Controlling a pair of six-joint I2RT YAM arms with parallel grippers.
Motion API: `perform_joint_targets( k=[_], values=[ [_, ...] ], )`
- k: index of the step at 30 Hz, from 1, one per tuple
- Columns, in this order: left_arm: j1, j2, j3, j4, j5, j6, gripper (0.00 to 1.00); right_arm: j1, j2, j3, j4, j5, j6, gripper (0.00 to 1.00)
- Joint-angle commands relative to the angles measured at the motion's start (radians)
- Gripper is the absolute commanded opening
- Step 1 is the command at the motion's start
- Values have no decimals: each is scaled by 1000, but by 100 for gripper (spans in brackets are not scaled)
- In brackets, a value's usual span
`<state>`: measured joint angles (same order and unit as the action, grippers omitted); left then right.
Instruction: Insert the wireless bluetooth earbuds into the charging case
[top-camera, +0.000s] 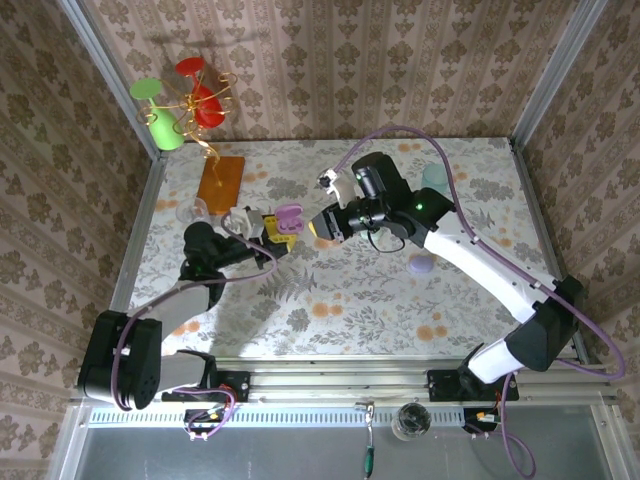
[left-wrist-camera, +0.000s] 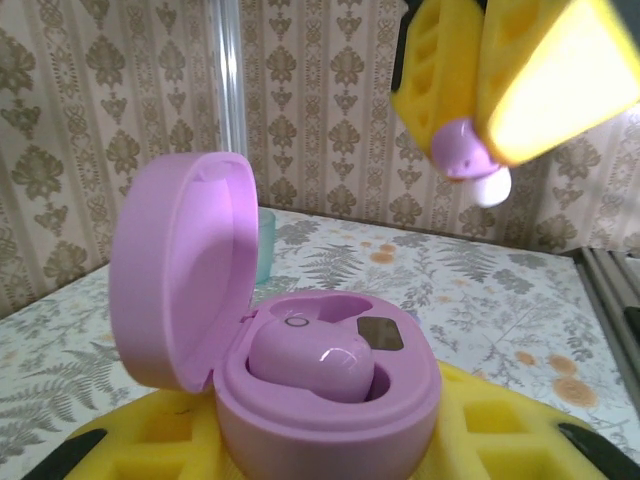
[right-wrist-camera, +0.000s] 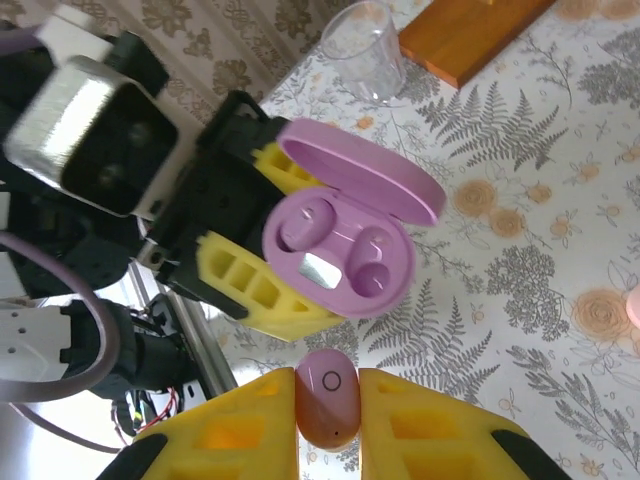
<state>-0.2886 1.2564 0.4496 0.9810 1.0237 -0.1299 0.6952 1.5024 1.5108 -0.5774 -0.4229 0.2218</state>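
The right jaws, yellow, at the bottom edge, pinch a pink earbud (right-wrist-camera: 327, 400) between them. Just above it, the left jaws clamp an open lilac case (right-wrist-camera: 340, 255), its lid tilted back. On the flowered table (right-wrist-camera: 540, 180), a clear cup (right-wrist-camera: 365, 45) stands beside an orange board (right-wrist-camera: 470, 30).

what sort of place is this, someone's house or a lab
Most likely a robot test cell dressed up as a room, not a real home: the wallpaper panels hang in a bare metal frame, and the flowery table ends at an aluminium rail.
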Motion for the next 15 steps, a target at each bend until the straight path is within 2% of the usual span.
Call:
perform_joint_targets(
  k=[1, 8, 15],
  values=[
    [-8, 19, 33, 72, 77, -69, 32, 16, 29, 61, -69, 20, -47, 20],
    [-9, 52, 45, 130, 130, -124, 32, 38, 83, 124, -102, 60, -73, 20],
    [-10, 57, 44, 147, 129, -132, 32, 44, 111, 138, -90, 81, -72, 20]
  ],
)
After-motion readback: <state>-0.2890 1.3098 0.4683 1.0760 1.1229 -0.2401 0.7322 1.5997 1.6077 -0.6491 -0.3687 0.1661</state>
